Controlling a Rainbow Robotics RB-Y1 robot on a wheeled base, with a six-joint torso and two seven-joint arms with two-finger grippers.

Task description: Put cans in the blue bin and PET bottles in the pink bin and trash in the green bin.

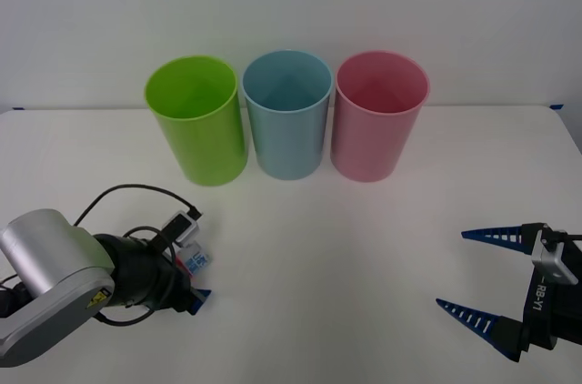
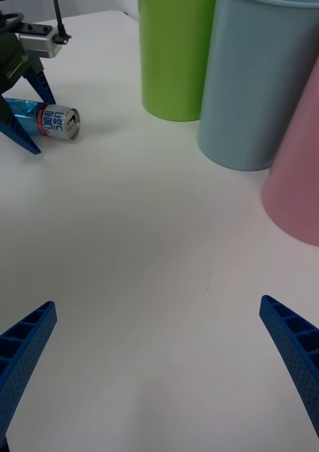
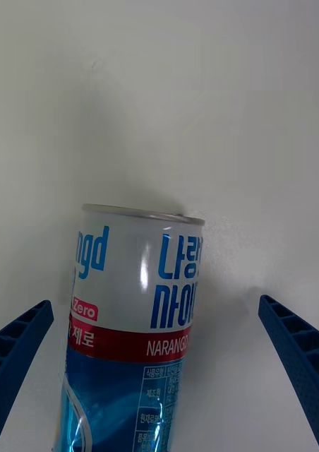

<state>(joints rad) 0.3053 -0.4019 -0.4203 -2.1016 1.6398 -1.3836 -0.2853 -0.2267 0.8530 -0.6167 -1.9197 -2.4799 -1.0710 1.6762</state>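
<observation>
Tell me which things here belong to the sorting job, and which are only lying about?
Job:
drink can, lying between the open left gripper's fingers
blue bin
pink bin
green bin

Lying about:
right gripper, open and idle
white table

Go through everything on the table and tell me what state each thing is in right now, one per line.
can: lying on its side on the table, between the left gripper's open fingers, not gripped
green bin: upright, open top
blue bin: upright, open top
pink bin: upright, open top
left gripper: open, down around the can
right gripper: open, holding nothing, raised over the table's right side
</observation>
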